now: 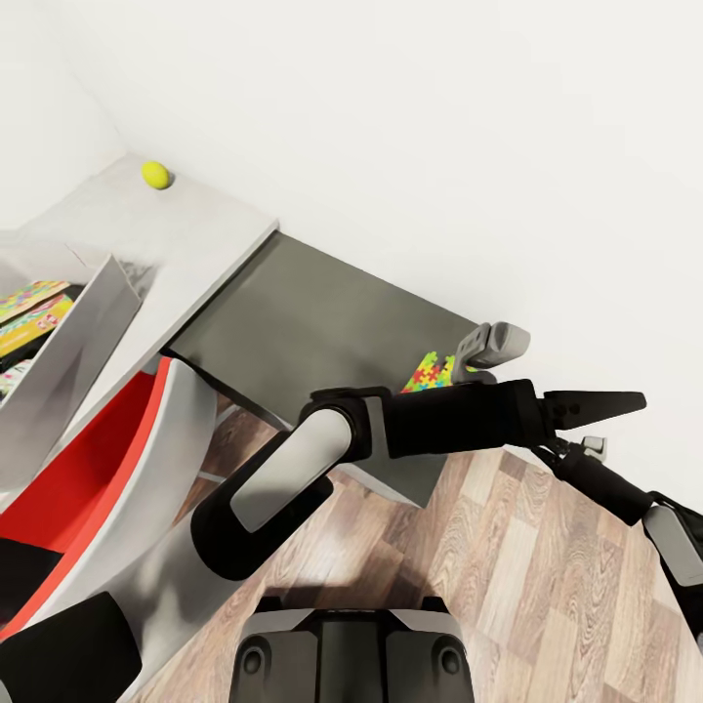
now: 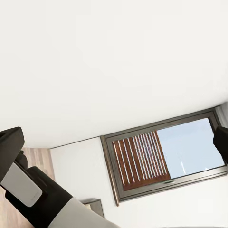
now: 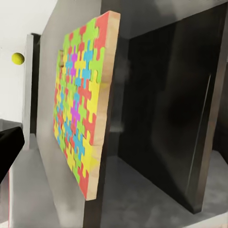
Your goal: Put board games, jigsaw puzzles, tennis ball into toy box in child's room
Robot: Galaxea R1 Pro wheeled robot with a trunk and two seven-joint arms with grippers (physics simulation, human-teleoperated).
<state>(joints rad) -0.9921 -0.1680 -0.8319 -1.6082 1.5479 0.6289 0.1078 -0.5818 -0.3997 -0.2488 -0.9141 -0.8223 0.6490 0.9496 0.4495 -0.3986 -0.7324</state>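
A jigsaw puzzle [image 1: 430,373] lies near the back right corner of the table's dark grey section [image 1: 322,312], partly hidden behind my left forearm. My right gripper [image 1: 491,346] hovers just beside it, open. Seen close in the right wrist view, the puzzle [image 3: 78,99] has nothing gripping it, and one dark finger [image 3: 9,152] shows at the edge. My left gripper [image 1: 598,402] reaches past the table's right end, open and empty. The tennis ball [image 1: 154,174] rests at the far corner of the light grey top. The toy box [image 1: 88,332] at the left holds board games [image 1: 29,312].
A red and white chair [image 1: 107,459] stands under the table at the left. White walls close in behind the table. Wood-plank floor [image 1: 508,576] lies to the right and in front. The left wrist view looks at a wall with a window [image 2: 161,159].
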